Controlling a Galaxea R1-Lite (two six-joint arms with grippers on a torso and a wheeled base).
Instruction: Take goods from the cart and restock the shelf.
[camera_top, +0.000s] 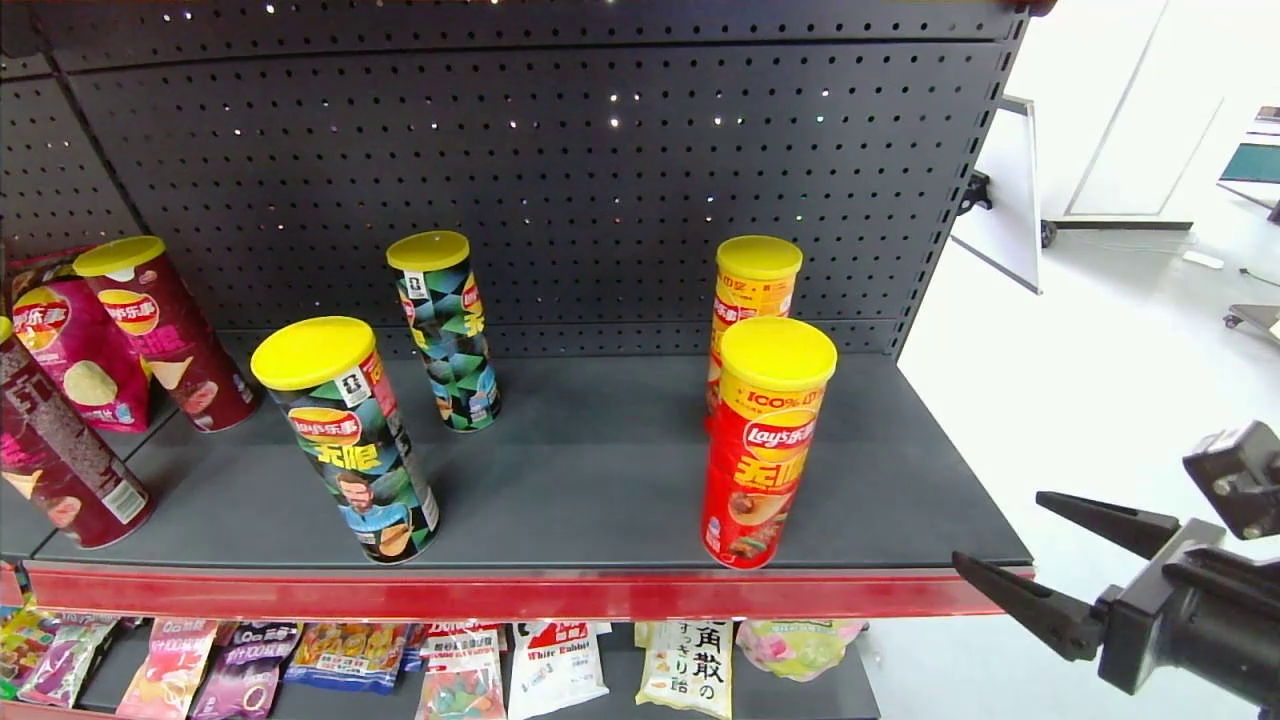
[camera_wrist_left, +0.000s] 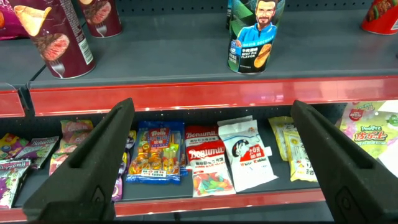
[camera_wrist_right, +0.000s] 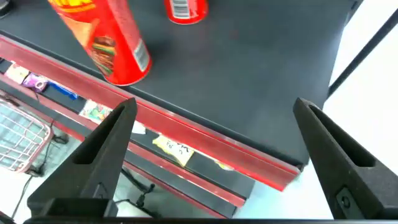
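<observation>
My right jaws stand wide apart and hold nothing. My right arm (camera_top: 1190, 620) is held low and roughly level, with the black fingers (camera_top: 1010, 600) pointing at the tall red cardboard chip can with a yellow plastic lid (camera_top: 768, 440) from off its right, past the end of the dark grey metal shelf (camera_top: 600, 470). That can stands upright at the shelf's front, just behind the red front lip (camera_top: 500, 592). A second yellow-lidded orange can (camera_top: 752, 290) stands close behind it. Two dark, patterned cans with yellow lids (camera_top: 350, 440) stand upright well to its left, one near the front and one (camera_top: 445, 330) farther back. Maroon cans (camera_top: 165, 330) stand farther left again.

My left jaws are also spread open and empty. Their fingers (camera_wrist_left: 87, 168) are held lower than the red can's base and face the coloured snack bags (camera_wrist_left: 205, 162) on the shelf beneath. A wire-mesh basket (camera_wrist_right: 22, 140) lies below that lip.
</observation>
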